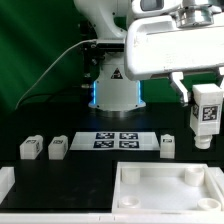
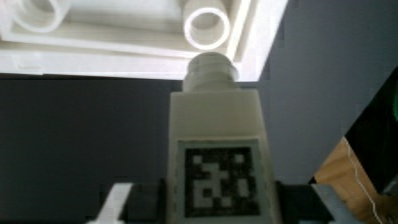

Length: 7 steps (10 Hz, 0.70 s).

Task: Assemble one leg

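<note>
My gripper [image 1: 206, 100] is shut on a white leg [image 1: 205, 114] with a black-and-white tag and holds it in the air at the exterior view's right, above the large white tray-like piece [image 1: 170, 205]. In the wrist view the held leg [image 2: 217, 140] fills the middle, its round peg end pointing toward a round socket [image 2: 210, 27] in the tray's corner. Three more legs lie on the black table: two at the exterior view's left [image 1: 30, 148] [image 1: 57, 148] and one right of the marker board [image 1: 168, 146].
The marker board [image 1: 118, 141] lies flat in front of the arm's base [image 1: 117, 88]. A white block [image 1: 5, 182] sits at the exterior view's left edge. The tray-like piece has a raised rim and corner sockets [image 1: 190, 176].
</note>
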### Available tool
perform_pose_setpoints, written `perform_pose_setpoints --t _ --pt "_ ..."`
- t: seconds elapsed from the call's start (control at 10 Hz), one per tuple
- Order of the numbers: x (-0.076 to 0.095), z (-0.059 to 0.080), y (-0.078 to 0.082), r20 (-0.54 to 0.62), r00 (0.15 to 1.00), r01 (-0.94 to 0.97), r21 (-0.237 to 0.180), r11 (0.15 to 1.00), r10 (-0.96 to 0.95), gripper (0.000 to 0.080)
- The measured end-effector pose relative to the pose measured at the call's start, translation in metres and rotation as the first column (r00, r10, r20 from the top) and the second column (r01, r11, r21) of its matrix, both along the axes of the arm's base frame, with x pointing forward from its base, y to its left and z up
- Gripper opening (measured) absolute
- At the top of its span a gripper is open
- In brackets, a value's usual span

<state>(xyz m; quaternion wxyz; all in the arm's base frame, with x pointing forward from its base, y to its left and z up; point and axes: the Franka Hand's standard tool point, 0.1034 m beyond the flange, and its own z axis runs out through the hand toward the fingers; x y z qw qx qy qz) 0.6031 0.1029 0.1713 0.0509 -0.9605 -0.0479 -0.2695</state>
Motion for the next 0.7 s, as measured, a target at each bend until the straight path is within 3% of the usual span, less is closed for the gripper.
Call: perform_pose_setpoints --t 0.1,0.2,0.3,0.5,0.7 --pt "-0.001 0.000 -0.001 0.105 0.994 0.010 0.019 1.000 -0.012 0.0291" --pt "-0.005 -0.010 -0.001 0.047 0.999 0.008 0.011 1.000 -0.009 0.0291" --pt "-0.002 -0.007 -0.003 0.067 0.998 0.008 0.010 1.000 -0.008 0.0291" --pt "0.008 -0.048 -0.003 0.092 0.996 -0.003 0.009 1.000 0.003 0.0291" --pt "0.015 -0.076 -0.005 0.069 0.998 0.006 0.012 1.000 -0.007 0.0291"
